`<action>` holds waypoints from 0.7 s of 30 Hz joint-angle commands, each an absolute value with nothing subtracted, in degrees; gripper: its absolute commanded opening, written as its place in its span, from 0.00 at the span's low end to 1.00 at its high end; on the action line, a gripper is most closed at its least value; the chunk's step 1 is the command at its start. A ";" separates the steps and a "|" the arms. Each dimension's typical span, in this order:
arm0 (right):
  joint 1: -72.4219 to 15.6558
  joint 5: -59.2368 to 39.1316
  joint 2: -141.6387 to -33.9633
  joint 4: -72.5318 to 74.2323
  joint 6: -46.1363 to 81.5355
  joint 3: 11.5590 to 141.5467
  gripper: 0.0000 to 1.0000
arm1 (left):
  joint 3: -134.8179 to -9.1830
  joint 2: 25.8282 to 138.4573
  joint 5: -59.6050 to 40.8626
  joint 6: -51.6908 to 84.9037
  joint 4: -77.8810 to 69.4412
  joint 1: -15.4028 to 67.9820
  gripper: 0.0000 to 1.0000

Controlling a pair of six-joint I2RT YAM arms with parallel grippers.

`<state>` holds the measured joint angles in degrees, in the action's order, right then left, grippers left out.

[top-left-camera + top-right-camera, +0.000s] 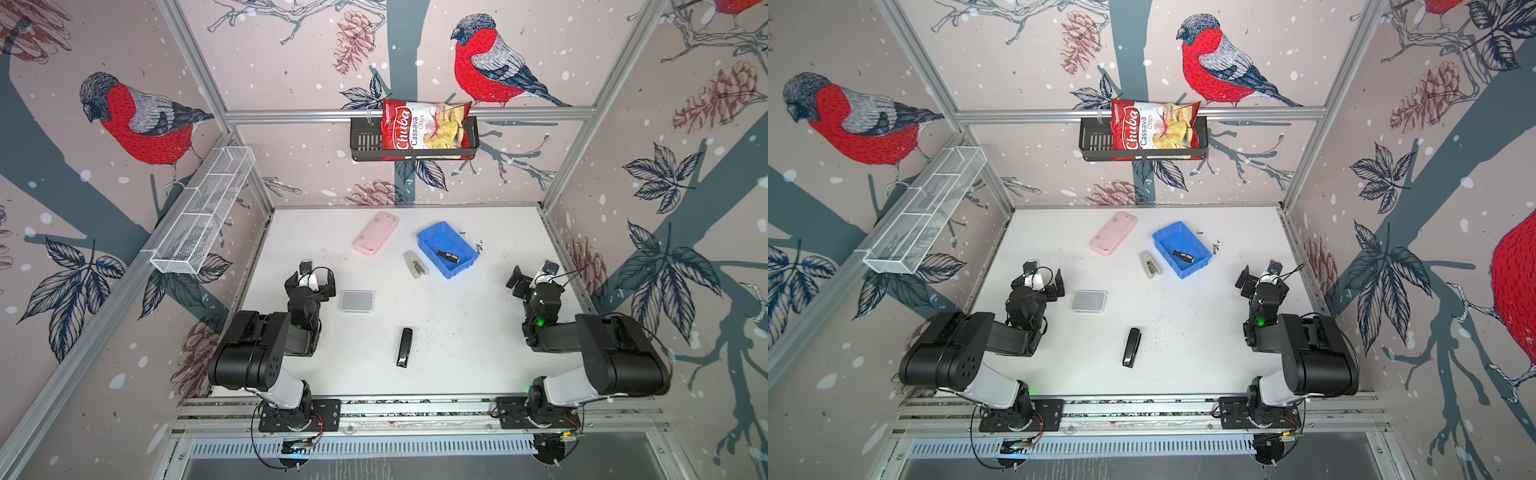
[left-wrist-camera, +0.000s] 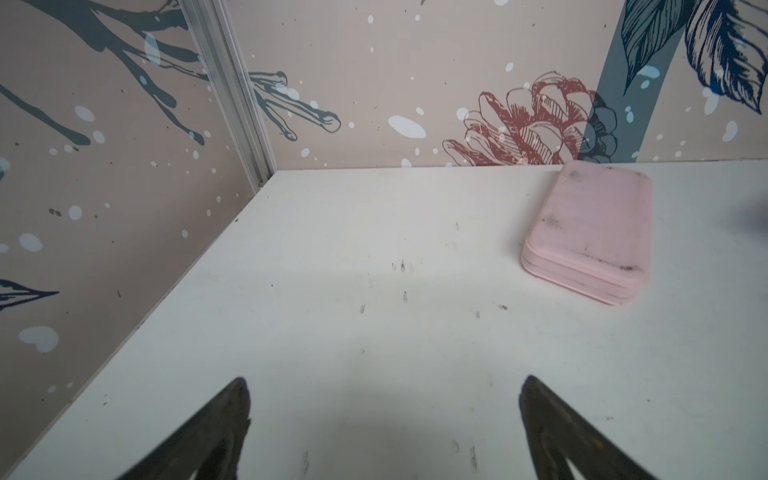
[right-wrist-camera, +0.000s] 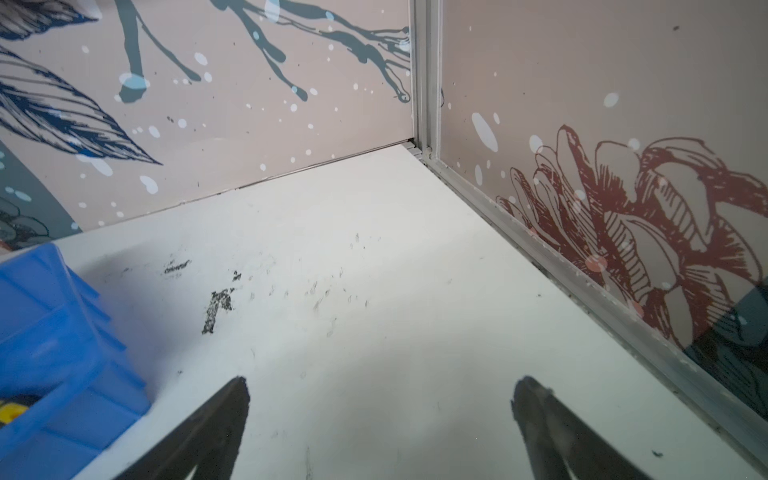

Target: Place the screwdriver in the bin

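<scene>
Jaws of the left gripper (image 2: 384,388) were noted spread wide, nothing held; a pink case (image 2: 586,232) was seen ahead of it, to its right. The screwdriver (image 1: 448,256) was found lying inside the bin (image 1: 440,241), ahead and to the left of the right gripper (image 3: 380,386), whose jaws were likewise spread and empty.

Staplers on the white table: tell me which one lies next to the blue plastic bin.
The small grey stapler, just beside the blue plastic bin on its left side. The long black stapler lies well away, alone toward the front.
</scene>
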<state>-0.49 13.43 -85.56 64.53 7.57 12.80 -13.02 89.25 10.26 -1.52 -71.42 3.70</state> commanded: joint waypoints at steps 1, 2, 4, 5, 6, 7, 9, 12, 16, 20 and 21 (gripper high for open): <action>-0.84 12.53 -85.72 69.47 6.33 12.84 0.99 | -13.54 89.56 10.63 -0.51 -75.03 3.26 0.99; -0.88 12.57 -85.76 69.52 6.31 12.83 1.00 | -13.52 89.53 10.55 -0.50 -75.21 3.28 0.99; -0.88 12.57 -85.80 69.45 6.31 12.85 1.00 | -13.33 89.46 10.62 -0.59 -75.38 3.25 0.99; -0.86 12.57 -85.86 69.52 6.28 12.90 1.00 | -13.26 89.42 10.79 -0.66 -75.43 3.20 0.99; -0.88 12.65 -85.88 69.32 6.32 12.93 0.99 | -13.35 89.30 10.84 -0.62 -75.15 3.23 0.99; -0.95 12.69 -85.83 69.35 6.30 12.94 0.99 | -13.20 89.47 10.79 -0.74 -75.63 3.25 0.99; -1.05 12.84 -85.83 69.32 6.24 12.92 1.00 | -13.25 89.38 10.77 -0.61 -75.33 3.26 0.99; -1.41 13.45 -85.96 69.35 6.06 13.01 1.00 | -13.24 89.47 10.88 -0.76 -75.57 3.27 0.99; -1.41 13.56 -85.95 69.30 5.98 13.02 0.99 | -13.32 89.47 10.77 -0.68 -75.35 3.25 0.99; -1.49 13.67 -85.96 69.31 5.93 13.01 1.00 | -13.53 89.55 10.69 -0.62 -75.24 3.27 0.99; -1.49 13.71 -85.92 69.35 5.90 13.01 0.99 | -13.59 89.56 10.71 -0.62 -74.99 3.25 0.99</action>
